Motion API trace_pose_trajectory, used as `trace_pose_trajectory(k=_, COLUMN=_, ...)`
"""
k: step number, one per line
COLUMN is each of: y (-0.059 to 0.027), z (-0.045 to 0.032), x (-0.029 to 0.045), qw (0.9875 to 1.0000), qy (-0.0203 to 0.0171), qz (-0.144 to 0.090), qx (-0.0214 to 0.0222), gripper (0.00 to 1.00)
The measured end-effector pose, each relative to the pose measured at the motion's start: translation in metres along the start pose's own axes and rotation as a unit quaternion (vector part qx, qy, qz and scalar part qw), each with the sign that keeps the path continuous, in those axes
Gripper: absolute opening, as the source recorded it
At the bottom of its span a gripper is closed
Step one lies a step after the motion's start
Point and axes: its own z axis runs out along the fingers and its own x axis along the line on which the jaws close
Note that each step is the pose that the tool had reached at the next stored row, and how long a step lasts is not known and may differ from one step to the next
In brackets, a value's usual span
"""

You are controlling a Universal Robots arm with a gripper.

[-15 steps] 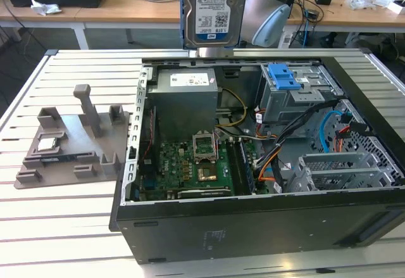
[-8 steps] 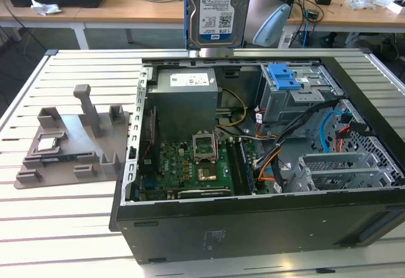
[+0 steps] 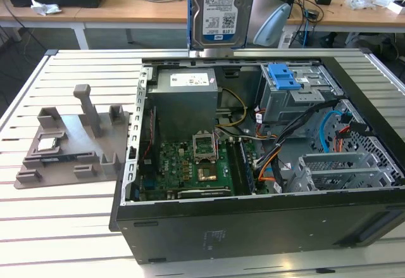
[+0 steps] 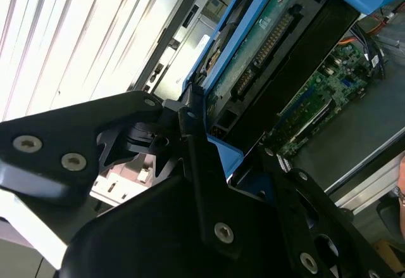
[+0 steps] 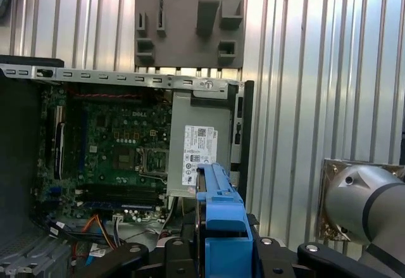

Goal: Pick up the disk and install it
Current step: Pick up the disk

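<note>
On the exterior view's left a grey fixture [image 3: 73, 142] lies on the slatted desk [image 3: 57, 227], just beside the open computer case [image 3: 253, 230]. Above the case's far edge the disk [image 3: 218, 9] hangs upright, its blue frame pinched in the tool [image 4: 231, 164].

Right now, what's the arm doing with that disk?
Gripper shut on the disk. Disk held upright over the open computer case, not yet installed. Blue bracket sits on the drive cage.

Slatted table [image 3: 63, 227], computer case [image 3: 253, 233], grey fixture [image 3: 69, 145]
</note>
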Motion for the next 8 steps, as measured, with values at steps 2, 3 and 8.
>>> trace_pose_trajectory(k=2, y=-0.0012, z=0.0001, x=0.0002, qw=1.0, qy=0.0, qz=0.0, qx=0.0, gripper=0.37)
trace_pose_trajectory(k=3, y=-0.0025, z=0.0001, x=0.0004, qw=1.0, qy=0.0, qz=0.0, qx=0.0, gripper=0.37)
trace_pose_trajectory(k=8, y=-0.0078, z=0.0005, x=0.0012, qw=1.0, qy=0.0, qz=0.0, qx=0.0, gripper=0.37)
